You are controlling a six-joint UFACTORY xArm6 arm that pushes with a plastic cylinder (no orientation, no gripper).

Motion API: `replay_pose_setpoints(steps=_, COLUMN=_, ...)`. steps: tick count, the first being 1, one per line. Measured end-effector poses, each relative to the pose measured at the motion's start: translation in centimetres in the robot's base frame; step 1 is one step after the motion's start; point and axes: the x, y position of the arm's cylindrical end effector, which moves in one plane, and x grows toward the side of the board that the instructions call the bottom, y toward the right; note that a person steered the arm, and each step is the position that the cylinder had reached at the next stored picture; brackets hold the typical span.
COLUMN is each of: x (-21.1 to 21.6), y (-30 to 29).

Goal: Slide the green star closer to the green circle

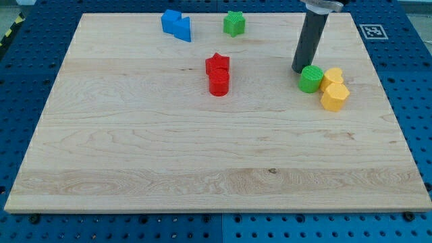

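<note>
Here is the table (pixel 135 155), a pale wooden board on a blue pegboard surface (pixel 20 121), with blocks scattered across its upper half. My tip (pixel 299 70) is down on the wood at the view's right, just to the upper left of the green circle (pixel 310 79), so close it looks to be touching or nearly touching. As for a tool, there are no jaws to be apart or together: the arm ends in a plain dark rod, clamped on nothing.

The green star (pixel 234 23) sits near the view's top edge, a little right of centre, well apart from the green circle, which lies lower and further to the view's right. Tight against the circle's right side are two yellow blocks: one yellow block (pixel 332 76) just beside it, and a yellow hexagon (pixel 335 96) below that, touching its neighbour.

Over at the view's top, left of the star, a blue block (pixel 176 25) stands touching a blue triangle. Near the middle, a red star (pixel 217 64) and a red cylinder (pixel 219 83) sit pressed together, star above, cylinder below. A black-and-white marker (pixel 372 30) shows just off the table's top right corner.
</note>
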Motion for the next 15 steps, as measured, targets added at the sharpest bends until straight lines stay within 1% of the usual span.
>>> replay_pose_setpoints(steps=1, x=-1.1, y=-2.1)
replay_pose_setpoints(steps=2, x=-3.0, y=-6.7)
replay_pose_setpoints(steps=3, x=-4.0, y=-12.8)
replay_pose_setpoints(steps=5, x=-10.6, y=-17.2)
replay_pose_setpoints(steps=6, x=-10.7, y=-18.1)
replay_pose_setpoints(steps=8, x=-14.0, y=-18.1)
replay_pose_setpoints(steps=12, x=-14.1, y=-15.3)
replay_pose_setpoints(steps=13, x=-13.9, y=-13.2)
replay_pose_setpoints(steps=14, x=-11.5, y=-11.9)
replay_pose_setpoints(steps=15, x=-9.5, y=-9.0)
